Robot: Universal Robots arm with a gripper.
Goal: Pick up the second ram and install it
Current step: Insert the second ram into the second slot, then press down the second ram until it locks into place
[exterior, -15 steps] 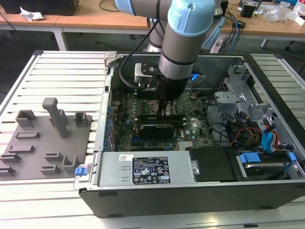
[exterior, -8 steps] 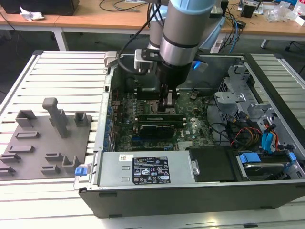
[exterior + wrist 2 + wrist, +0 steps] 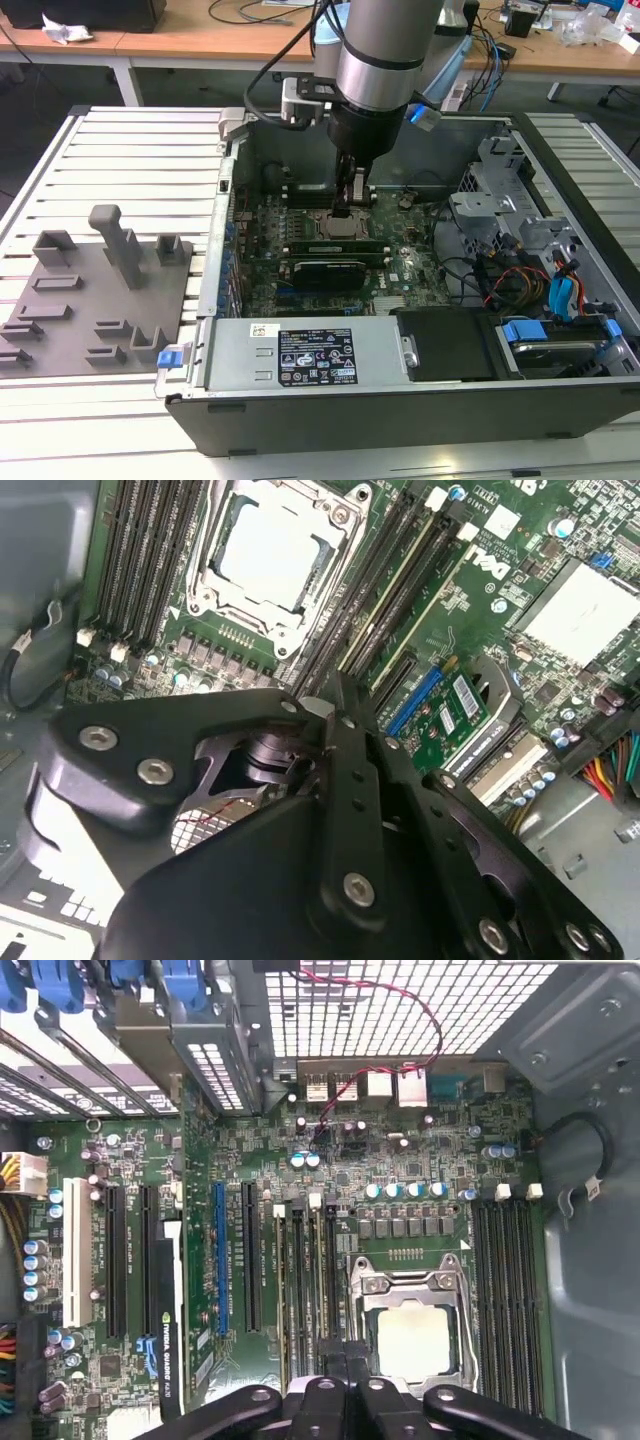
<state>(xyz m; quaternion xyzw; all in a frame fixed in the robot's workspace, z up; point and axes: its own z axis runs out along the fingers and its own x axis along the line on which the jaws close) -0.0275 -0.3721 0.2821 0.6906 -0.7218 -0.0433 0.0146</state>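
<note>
Down inside the open computer case (image 3: 400, 410), the gripper (image 3: 347, 210) hangs upright over the motherboard (image 3: 410, 265), its tip just beside the processor socket (image 3: 335, 226). In both wrist views the gripper (image 3: 325, 695) (image 3: 346, 1352) has its fingers pressed together, and we see nothing green pinched between them. In the second wrist view a thin, pale-edged stick that we take for the second ram (image 3: 405, 598) stands on edge among the long black memory slots (image 3: 375, 590) beside the socket (image 3: 265, 555). Its long axis runs along those slots, and one end points straight at the gripper's tip, but we cannot tell whether the tip touches it. Beyond the socket lies another bank of black slots (image 3: 135, 560), which the first wrist view shows too (image 3: 505, 1280), on the far side of the socket (image 3: 410, 1335) from the blue expansion slot (image 3: 219, 1255). A thin red and black wire (image 3: 400, 1020) loops across the case's perforated wall. In the exterior view a silver box with a label (image 3: 300, 355) sits along the near wall of the case, and a bundle of coloured cables (image 3: 500, 280) crowds the exterior view's right. Outside the case, on the slatted worktop (image 3: 130, 150), lies a grey holder plate (image 3: 90, 300) with upright blocks, well apart from the gripper.
</note>
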